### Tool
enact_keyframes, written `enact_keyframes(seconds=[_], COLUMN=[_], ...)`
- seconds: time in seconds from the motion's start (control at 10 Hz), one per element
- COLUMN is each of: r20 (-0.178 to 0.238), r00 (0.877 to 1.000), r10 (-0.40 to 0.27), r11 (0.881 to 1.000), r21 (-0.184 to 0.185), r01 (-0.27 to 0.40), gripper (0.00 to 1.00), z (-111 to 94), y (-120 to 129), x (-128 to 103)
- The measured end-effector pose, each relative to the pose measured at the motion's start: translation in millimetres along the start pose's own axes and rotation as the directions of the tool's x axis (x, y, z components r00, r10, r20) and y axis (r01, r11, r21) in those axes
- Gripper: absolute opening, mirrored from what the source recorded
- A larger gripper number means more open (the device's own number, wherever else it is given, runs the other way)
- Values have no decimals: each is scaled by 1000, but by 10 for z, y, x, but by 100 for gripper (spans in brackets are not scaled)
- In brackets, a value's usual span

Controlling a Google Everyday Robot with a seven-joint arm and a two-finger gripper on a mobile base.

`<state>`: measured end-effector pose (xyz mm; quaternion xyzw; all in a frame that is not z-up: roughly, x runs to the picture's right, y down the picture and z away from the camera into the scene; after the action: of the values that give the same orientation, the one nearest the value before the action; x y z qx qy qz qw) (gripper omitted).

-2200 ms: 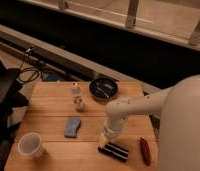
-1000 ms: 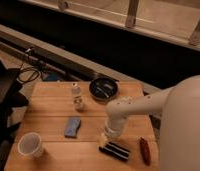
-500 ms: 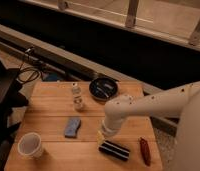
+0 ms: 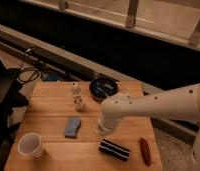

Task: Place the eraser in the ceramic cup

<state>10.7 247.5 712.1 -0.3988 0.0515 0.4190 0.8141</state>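
Note:
The eraser (image 4: 114, 148), a black block with white stripes, lies on the wooden table (image 4: 53, 100) near its front edge, right of centre. The white ceramic cup (image 4: 31, 145) stands upright at the table's front left corner, well apart from the eraser. My gripper (image 4: 103, 131) hangs at the end of the white arm (image 4: 158, 106), just above and slightly left of the eraser, lifted off it. The eraser rests on the table, not held.
A blue-grey spongy pad (image 4: 72, 127) lies between cup and gripper. Two small white bottles (image 4: 77, 96) stand mid-table. A black round bowl (image 4: 103, 87) sits at the back. A slim red-brown object (image 4: 145, 150) lies right of the eraser. Black equipment and cables are at the left.
My arm has risen and drawn back from the eraser, which stays in place on the table. The gripper now sits higher and a little left of where it was.

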Motion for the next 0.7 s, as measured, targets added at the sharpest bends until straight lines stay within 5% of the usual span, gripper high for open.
enact_keyframes(seconds=[0.4, 0.7], r20=[-10, -12], r00=[999, 999], r10=[-36, -32], r11=[999, 999], r21=[10, 21], r01=[36, 33], gripper=[62, 80], z=[132, 150], y=[-22, -65], x=[8, 8])
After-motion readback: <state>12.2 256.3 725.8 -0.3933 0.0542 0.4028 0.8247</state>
